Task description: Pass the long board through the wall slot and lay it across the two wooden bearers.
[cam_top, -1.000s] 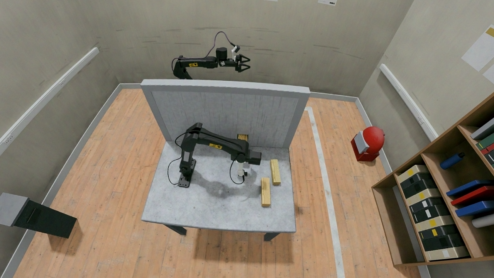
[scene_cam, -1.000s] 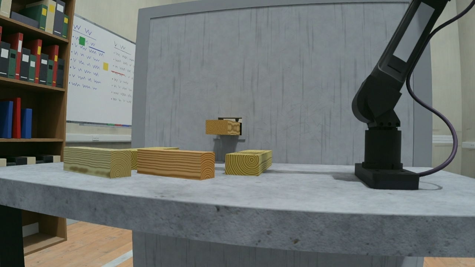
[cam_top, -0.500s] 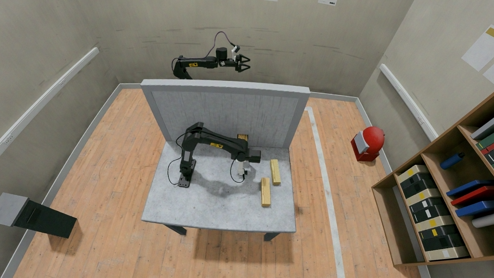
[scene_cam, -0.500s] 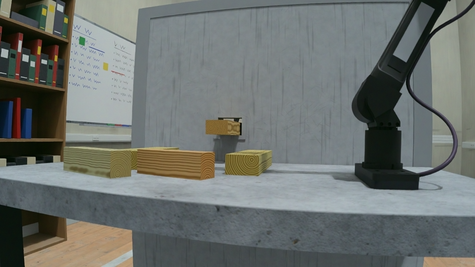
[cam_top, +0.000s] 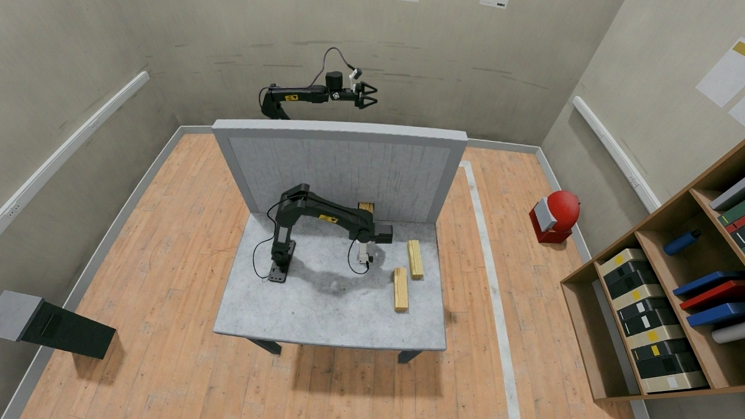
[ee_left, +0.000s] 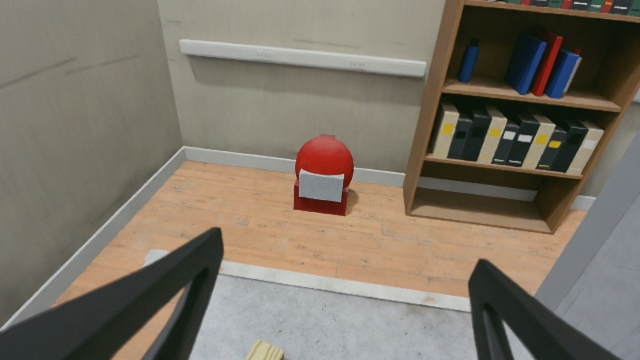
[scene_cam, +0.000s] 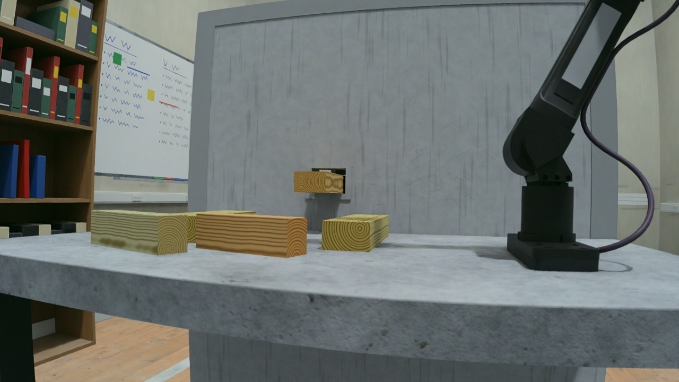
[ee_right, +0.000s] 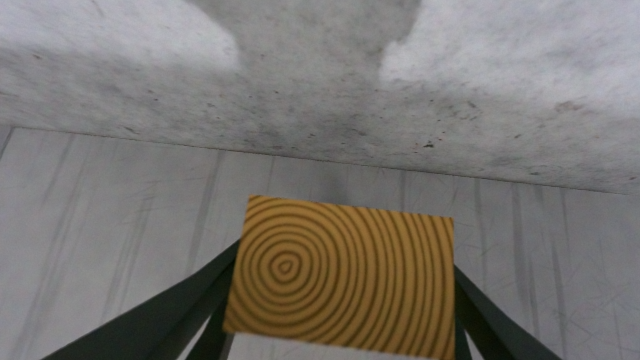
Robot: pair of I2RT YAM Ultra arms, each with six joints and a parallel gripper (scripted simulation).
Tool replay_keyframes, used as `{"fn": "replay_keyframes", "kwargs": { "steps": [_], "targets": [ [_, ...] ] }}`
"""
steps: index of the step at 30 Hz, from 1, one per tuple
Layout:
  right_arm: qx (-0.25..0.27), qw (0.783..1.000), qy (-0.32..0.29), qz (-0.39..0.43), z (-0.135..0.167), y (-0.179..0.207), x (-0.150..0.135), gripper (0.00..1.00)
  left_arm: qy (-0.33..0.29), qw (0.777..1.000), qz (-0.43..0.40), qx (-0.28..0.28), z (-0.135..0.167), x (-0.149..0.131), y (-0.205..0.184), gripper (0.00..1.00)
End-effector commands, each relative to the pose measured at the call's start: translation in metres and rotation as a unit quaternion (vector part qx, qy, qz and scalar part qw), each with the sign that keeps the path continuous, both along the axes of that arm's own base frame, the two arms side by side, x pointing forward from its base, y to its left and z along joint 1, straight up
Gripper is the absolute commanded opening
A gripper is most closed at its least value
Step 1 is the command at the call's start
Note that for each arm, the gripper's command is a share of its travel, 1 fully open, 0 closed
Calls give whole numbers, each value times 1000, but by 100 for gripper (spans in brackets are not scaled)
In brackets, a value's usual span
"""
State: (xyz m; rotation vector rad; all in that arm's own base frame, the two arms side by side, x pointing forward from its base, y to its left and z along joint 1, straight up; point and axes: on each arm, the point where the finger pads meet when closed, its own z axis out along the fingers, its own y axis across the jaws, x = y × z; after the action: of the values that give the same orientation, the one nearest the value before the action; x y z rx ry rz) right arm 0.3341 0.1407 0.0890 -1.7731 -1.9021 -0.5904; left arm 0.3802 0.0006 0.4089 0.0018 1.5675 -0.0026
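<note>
The long board sits in the slot of the grey panel wall [cam_top: 338, 166]. Its near end [cam_top: 366, 206] sticks out on the right arm's side, and its far end [scene_cam: 319, 182] sticks out a little on the other side, above the table. In the right wrist view the board's ringed end face [ee_right: 345, 275] fills the gap between the fingers of my right gripper [ee_right: 344, 257], which stand open on either side of it. My left gripper [cam_top: 368, 95] is wide open and empty, high above the far side; its fingers also show in the left wrist view [ee_left: 347, 250]. Several wooden blocks [scene_cam: 251, 233] lie on the far table; I cannot tell bearers from offcuts.
Two more wooden blocks [cam_top: 415, 259] [cam_top: 400, 289] lie on the near table, right of the right arm. The left arm's base [scene_cam: 550, 249] stands on the far table. One block edge [ee_left: 264, 351] shows below the left gripper. A bookshelf [cam_top: 677, 291] and a red object [cam_top: 557, 213] stand off the table.
</note>
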Motion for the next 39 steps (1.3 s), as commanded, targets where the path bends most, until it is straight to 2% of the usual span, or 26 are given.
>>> {"fn": "replay_keyframes", "kwargs": {
  "steps": [1,5,8,9,24,27,29,33,39],
  "targets": [
    [8,1000,-17,-1,11,3,5,75,-17,1000,-2,4,13,-10,-3,100],
    [3,1000,-9,-5,7,-4,11,75,-17,1000,-2,4,13,-10,-3,100],
    [3,999,-35,-5,16,-1,12,75,-17,1000,-2,4,13,-10,-3,100],
    [4,1000,-31,-2,15,1,11,0,-17,1000,-2,4,13,-10,-3,100],
    [2,1000,-27,-3,14,1,9,0,-17,1000,-2,4,13,-10,-3,100],
    [6,1000,-11,-5,5,11,0,0,-17,1000,-2,4,13,-10,-3,100],
    [12,1000,-27,-4,15,17,8,0,-17,1000,-2,4,13,-10,-3,100],
    [11,1000,-11,-3,8,23,-2,0,-17,1000,-2,4,13,-10,-3,100],
    [14,1000,-26,-4,17,31,5,0,-17,1000,-2,4,13,-10,-3,100]
  ]
}}
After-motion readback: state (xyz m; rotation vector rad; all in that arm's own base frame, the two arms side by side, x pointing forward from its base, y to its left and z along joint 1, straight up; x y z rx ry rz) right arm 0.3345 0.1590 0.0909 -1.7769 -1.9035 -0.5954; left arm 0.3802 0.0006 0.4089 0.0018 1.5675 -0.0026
